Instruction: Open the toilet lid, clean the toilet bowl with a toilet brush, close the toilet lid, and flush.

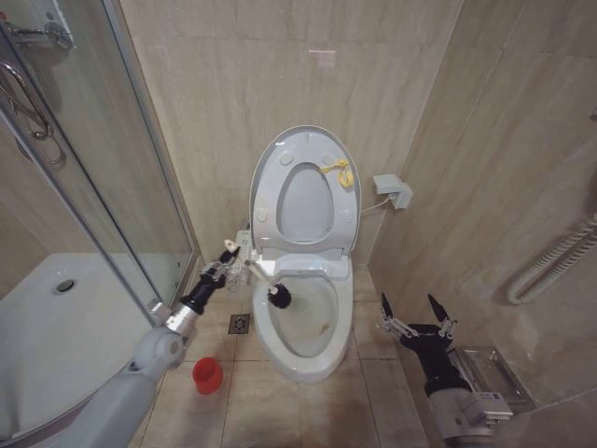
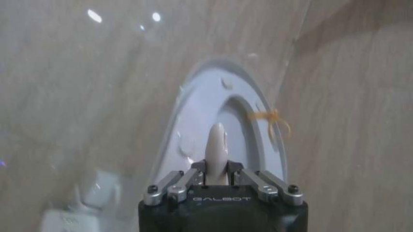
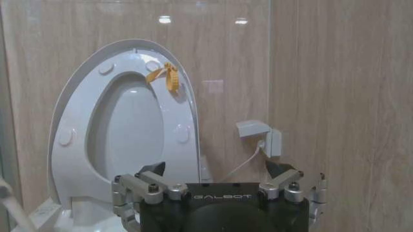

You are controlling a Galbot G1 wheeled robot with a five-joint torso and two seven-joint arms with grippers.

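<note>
The toilet lid (image 1: pixel 270 177) stood upright against the wall behind the toilet bowl (image 1: pixel 300 359), and the ring-shaped seat (image 1: pixel 343 201) leaned up against it, a yellow tag (image 1: pixel 340 171) hanging near the seat's upper edge. The left gripper (image 1: pixel 236 257) hovered just off the left rim of the toilet bowl, its fingers pinched on the thin white handle of the toilet brush (image 1: pixel 279 297). The handle slanted down from the gripper into the toilet bowl, and the dark bristle head sat inside the left side of the basin, above the brownish stain. From the left wrist, the tip of the handle poked up between the closed fingers, with the raised lid beyond. The red cup holder (image 1: pixel 208 375) stood on the floor left of the toilet bowl, well apart from the brush. The right gripper (image 1: pixel 416 313) hung to the right of the toilet bowl, near the side wall, fingers spread wide and holding nothing. A white wall box (image 1: pixel 394 190) with a cable sat right of the lid.
</note>
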